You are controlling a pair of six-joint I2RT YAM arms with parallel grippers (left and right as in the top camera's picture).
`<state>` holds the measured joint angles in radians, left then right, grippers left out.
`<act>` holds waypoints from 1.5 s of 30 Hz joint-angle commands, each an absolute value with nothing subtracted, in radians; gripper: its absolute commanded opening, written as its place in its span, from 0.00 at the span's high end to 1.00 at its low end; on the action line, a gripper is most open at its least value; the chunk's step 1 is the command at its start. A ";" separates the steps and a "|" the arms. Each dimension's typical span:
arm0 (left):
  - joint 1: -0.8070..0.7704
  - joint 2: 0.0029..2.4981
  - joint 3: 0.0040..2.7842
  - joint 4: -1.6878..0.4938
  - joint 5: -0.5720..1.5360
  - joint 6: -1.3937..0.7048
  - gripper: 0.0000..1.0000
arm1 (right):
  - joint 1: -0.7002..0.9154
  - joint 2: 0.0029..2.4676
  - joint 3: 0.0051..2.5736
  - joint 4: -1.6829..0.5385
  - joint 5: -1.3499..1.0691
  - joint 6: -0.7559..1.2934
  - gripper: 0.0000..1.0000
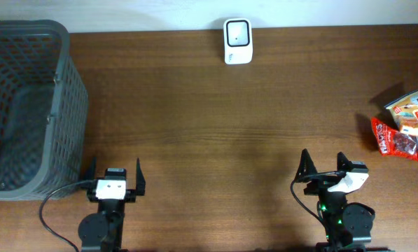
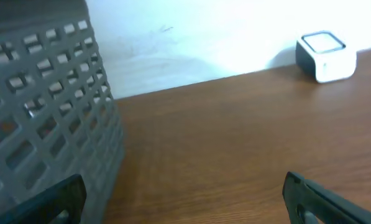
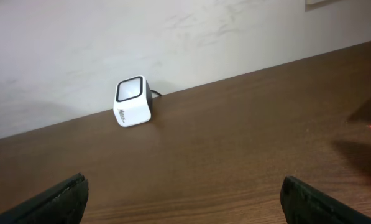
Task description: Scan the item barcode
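Grey mesh basket (image 1: 26, 105) stands just outside the left hand (image 1: 115, 168), close beside its outer finger. That hand is spread fully wide and holds nothing. It sits raised at the near edge of the bench (image 1: 194, 140), pointing level toward the far wall. An outward swing from there would likely strike the basket wall, because there is so little room.

The scanner (image 1: 237, 40) stands well ahead of both hands at the far edge, roughly between them, its window tilted up.

The right hand (image 1: 323, 161) is also wide open and empty, raised and level, aimed forward. The packets (image 1: 405, 129), the items to scan, lie ahead of it and off to its right, well apart from it, near the bench's right edge.

They overlap in a pile, so a pinch may lift two at once or push one over the edge. Their glossy film may slip in the grip. A packet held with the wrong face toward the window would hide the barcode from the scanner.
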<state>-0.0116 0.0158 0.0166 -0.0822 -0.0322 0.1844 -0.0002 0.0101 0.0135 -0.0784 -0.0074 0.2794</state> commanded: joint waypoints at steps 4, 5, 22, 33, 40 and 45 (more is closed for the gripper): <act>0.006 0.005 0.009 -0.083 -0.014 -0.030 0.01 | 0.006 0.004 0.006 -0.081 0.001 0.269 0.02; 0.006 0.005 0.009 -0.083 -0.014 -0.030 0.01 | 0.006 0.004 0.006 -0.081 0.001 0.269 0.02; 0.006 0.005 0.009 -0.083 -0.014 -0.030 0.01 | 0.006 0.004 0.006 -0.081 0.001 0.269 0.02; 0.006 0.005 0.009 -0.083 -0.014 -0.030 0.01 | 0.006 0.004 0.006 -0.081 0.001 0.269 0.02; 0.006 0.005 0.009 -0.083 -0.014 -0.030 0.01 | 0.006 0.006 0.006 -0.082 0.011 0.220 0.02; 0.006 0.005 0.009 -0.083 -0.014 -0.030 0.01 | 0.006 0.024 0.006 -0.082 0.012 0.134 0.02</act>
